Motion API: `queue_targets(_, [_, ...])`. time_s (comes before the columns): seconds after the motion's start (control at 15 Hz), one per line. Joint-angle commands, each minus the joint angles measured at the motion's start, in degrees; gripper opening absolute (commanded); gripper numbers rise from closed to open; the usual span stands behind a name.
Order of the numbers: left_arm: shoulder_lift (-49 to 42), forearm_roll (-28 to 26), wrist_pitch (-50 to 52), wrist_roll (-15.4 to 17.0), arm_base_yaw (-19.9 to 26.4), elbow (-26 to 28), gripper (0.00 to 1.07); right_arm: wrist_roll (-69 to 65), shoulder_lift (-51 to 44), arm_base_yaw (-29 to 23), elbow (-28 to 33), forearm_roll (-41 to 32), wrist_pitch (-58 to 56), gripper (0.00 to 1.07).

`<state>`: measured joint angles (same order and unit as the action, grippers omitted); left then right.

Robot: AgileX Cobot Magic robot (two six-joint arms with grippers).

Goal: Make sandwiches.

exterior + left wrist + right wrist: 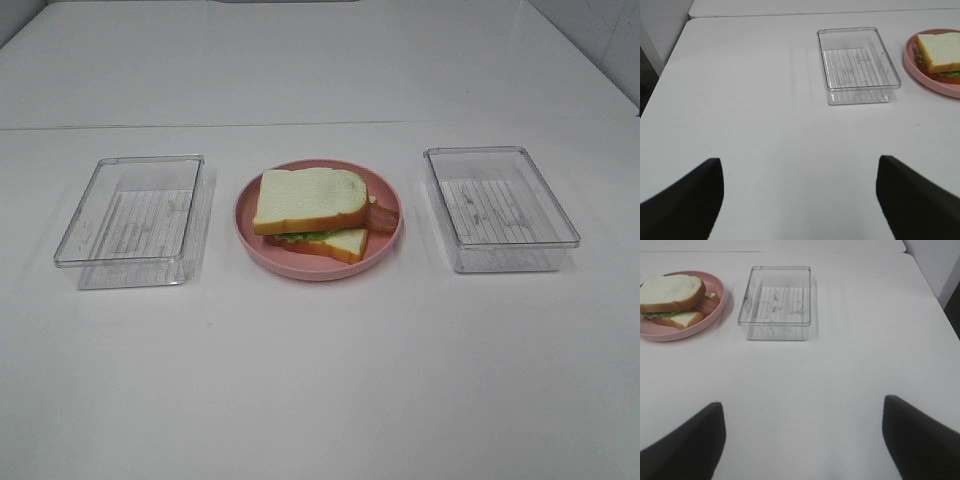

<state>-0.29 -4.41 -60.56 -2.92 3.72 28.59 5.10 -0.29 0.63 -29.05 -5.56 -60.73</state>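
Observation:
A stacked sandwich [312,208] lies on the round pink plate [388,243] in the middle of the table: two white bread slices with brown crust, green lettuce and a reddish bacon strip poking out between them. The sandwich [939,53] shows at the edge of the left wrist view, and the sandwich [671,297] on its plate [715,312] shows in the right wrist view too. My left gripper [799,195] and right gripper [803,437] both stand open over bare table, well short of the plate, with nothing between their fingers. Neither arm appears in the high view.
An empty clear plastic tray [135,220] sits left of the plate and another empty tray [498,208] sits right of it. The white table's left edge [665,75] and right edge [932,290] show in the wrist views.

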Motion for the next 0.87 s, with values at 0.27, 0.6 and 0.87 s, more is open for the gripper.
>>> queue_targets(0.27, [-1.3, -0.6, 0.7, -0.2, 0.1, -0.1, 0.79, 0.9, -1.0, 0.4, 0.2, 0.2, -0.1, 0.8])
queue_targets(0.6, [-1.3, -0.6, 0.7, -0.2, 0.1, -0.1, 0.79, 0.9, -1.0, 0.4, 0.2, 0.2, -0.1, 0.8])
queue_targets(0.87, [-1.3, -0.6, 0.7, -0.2, 0.1, -0.1, 0.79, 0.9, -1.0, 0.4, 0.2, 0.2, -0.1, 0.8])
